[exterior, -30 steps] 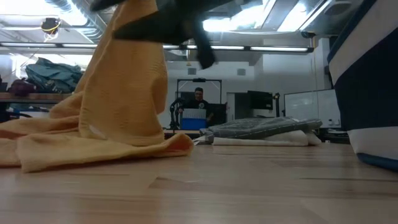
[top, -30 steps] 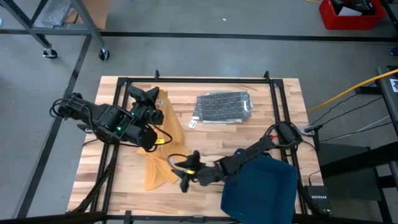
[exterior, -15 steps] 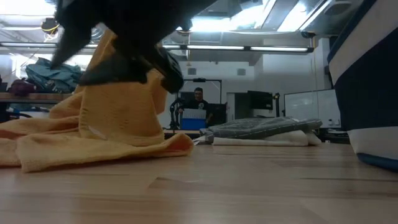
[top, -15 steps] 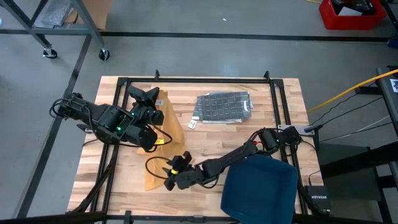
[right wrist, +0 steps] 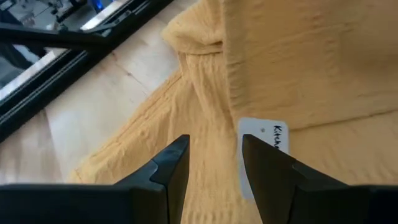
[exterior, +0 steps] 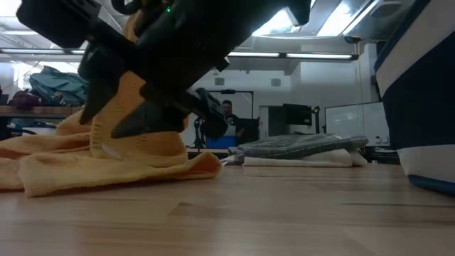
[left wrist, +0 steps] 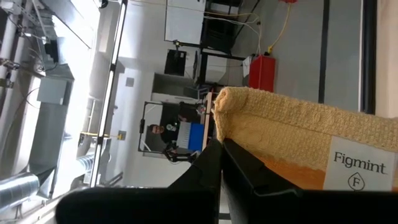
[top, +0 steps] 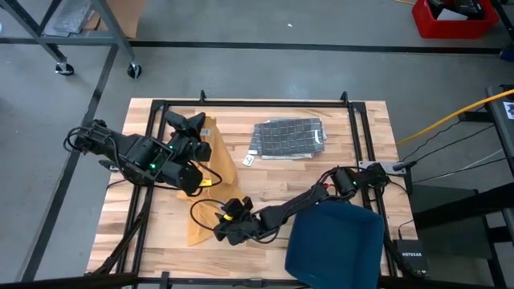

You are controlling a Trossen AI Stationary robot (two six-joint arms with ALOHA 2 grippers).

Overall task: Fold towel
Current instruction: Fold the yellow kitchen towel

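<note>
At the high view's left, the left gripper [top: 195, 128] is clamped shut on the upper end of the crumpled yellow cotton towel [top: 218, 164], which trails down the wooden slat table [top: 265, 181]. At lower centre, the right gripper [top: 220, 225] hangs over the towel's lower part, fingers [right wrist: 171, 163] parted and empty. A folded grey checked cloth [top: 287, 137] lies upper centre; a dark blue fabric bin [top: 335, 241] fills the lower right.

"Figmint" on the white tag [left wrist: 359, 171] of the yellow towel [left wrist: 298, 134]
</note>
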